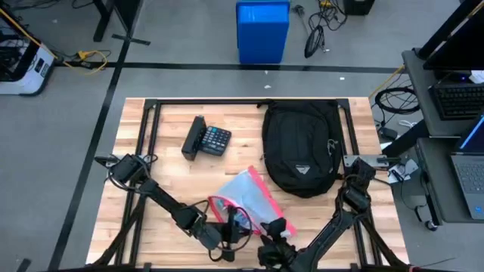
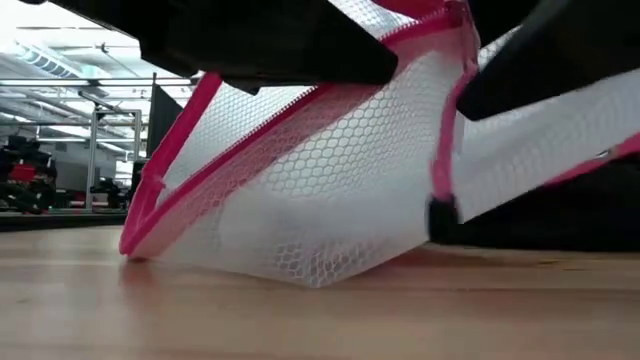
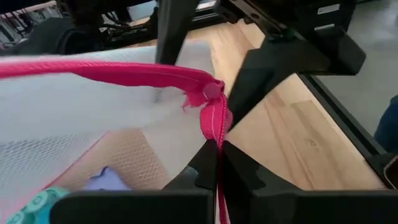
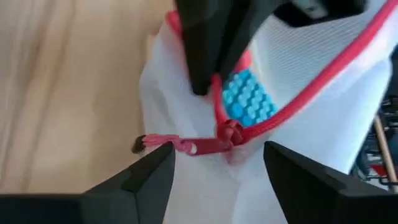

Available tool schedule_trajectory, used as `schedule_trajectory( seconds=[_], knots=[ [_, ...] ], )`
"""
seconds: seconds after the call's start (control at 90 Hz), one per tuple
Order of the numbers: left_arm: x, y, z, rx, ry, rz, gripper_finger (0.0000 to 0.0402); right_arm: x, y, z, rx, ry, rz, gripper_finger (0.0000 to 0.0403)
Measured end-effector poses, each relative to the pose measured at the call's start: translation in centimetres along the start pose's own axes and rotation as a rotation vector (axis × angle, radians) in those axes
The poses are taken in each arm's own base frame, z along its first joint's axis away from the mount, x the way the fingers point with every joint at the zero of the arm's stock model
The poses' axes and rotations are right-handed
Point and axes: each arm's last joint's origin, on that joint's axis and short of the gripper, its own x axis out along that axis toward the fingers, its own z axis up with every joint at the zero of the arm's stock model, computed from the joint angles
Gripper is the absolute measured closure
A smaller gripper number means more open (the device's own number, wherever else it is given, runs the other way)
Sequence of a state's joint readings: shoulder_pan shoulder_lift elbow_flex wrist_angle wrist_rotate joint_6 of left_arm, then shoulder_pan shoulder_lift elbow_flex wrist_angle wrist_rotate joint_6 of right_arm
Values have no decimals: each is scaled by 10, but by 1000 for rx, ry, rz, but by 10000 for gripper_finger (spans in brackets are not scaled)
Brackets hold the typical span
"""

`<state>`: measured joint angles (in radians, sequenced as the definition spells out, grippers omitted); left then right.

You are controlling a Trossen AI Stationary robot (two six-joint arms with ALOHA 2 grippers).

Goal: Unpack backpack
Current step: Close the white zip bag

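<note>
- Left gripper: fingers pinched together on the pink zipper edge of the mesh pouch, near edge of the bench
- Right gripper: fingers apart, straddling the zipper pull without touching it
- Step judged: opening the pouch; the right fingers should close squarely on the pull and draw it along the zipper line while the left hand anchors the end, keeping the fabric taut
- Backpack: lying flat, right of centre on the far side of the bench, well apart from both grippers
- Calculator: far left of centre
- Surface: pale wooden slats; grey floor beyond, with a blue bin and loose cables
</note>
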<state>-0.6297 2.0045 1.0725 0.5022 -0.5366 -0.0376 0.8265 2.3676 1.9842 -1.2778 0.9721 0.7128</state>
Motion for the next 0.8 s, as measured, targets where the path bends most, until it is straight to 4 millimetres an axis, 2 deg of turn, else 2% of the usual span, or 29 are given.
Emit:
schedule_trajectory(
  seconds=[0.3, 0.489, 0.8],
  knots=[
    [5, 7, -1, -7, 13, -45, 401, 3, -2, 2, -78, -1, -11, 222],
    [5, 8, -1, -5, 20, -48, 401, 5, -1, 4, -64, -7, 0, 271],
    [5, 8, -2, -8, 29, -46, 401, 5, 1, 5, -41, -1, 36, 380]
  ],
)
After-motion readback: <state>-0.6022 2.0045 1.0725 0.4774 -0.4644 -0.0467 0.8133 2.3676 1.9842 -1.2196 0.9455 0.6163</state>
